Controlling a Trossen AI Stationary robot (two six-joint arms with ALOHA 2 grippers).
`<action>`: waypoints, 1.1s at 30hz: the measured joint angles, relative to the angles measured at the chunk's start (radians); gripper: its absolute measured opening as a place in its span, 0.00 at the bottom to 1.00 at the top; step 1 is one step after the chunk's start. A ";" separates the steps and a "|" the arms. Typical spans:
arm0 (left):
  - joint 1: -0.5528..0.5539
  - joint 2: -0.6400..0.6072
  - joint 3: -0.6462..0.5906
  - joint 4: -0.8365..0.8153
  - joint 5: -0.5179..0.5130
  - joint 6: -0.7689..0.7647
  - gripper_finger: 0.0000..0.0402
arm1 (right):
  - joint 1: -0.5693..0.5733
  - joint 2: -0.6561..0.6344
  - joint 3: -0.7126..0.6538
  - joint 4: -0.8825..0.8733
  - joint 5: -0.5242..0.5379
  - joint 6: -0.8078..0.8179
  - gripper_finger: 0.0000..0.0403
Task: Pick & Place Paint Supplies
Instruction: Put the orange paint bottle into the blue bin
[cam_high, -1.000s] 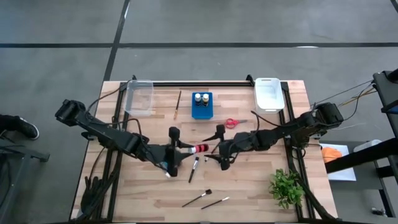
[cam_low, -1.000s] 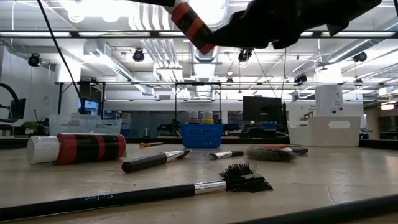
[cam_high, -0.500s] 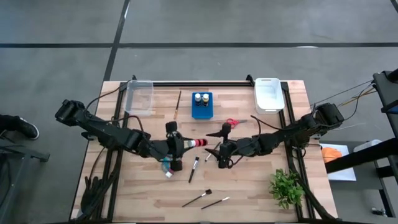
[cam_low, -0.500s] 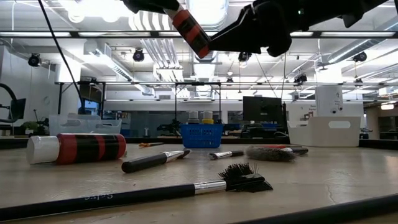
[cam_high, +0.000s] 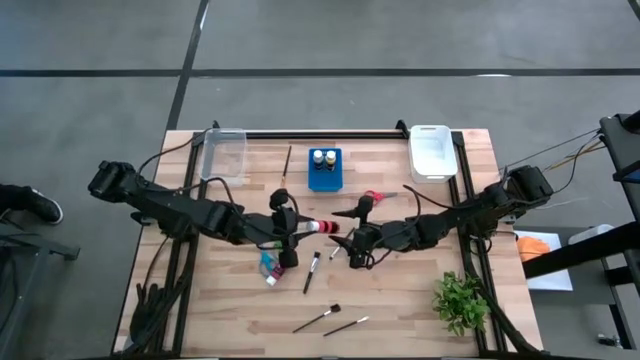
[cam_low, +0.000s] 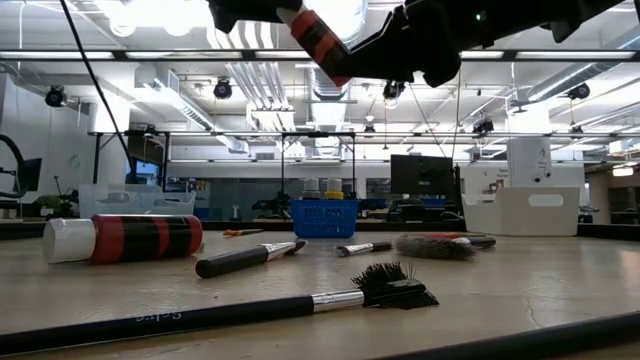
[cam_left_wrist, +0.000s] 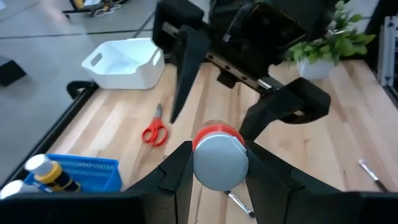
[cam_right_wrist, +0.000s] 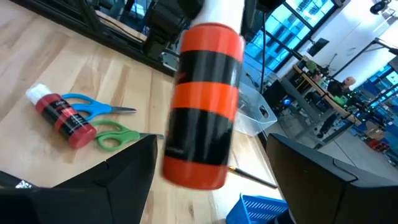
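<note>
Bare wood lies around the blue holder. Just in front of it, the left gripper clamps a red-and-black paint bottle above the table; the right gripper gapes wide beside it, empty.

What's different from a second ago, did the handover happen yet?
Not yet. The left gripper has carried the red-and-black paint bottle slightly away from the table's front edge, and the right gripper has shifted the same way; its open fingers now flank the bottle without closing. The left still holds it. The bottle on the table, brushes and scissors stayed put.
</note>
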 joint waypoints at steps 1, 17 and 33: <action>0.000 0.001 0.000 0.000 0.003 0.000 0.30 | 0.000 0.000 0.000 -0.001 0.000 0.000 0.75; 0.008 0.025 -0.001 0.043 0.030 0.035 0.30 | 0.000 0.001 0.000 -0.010 -0.006 0.013 0.57; 0.008 0.025 -0.001 -0.035 0.038 0.058 0.30 | -0.001 0.001 0.000 -0.033 -0.063 0.038 0.48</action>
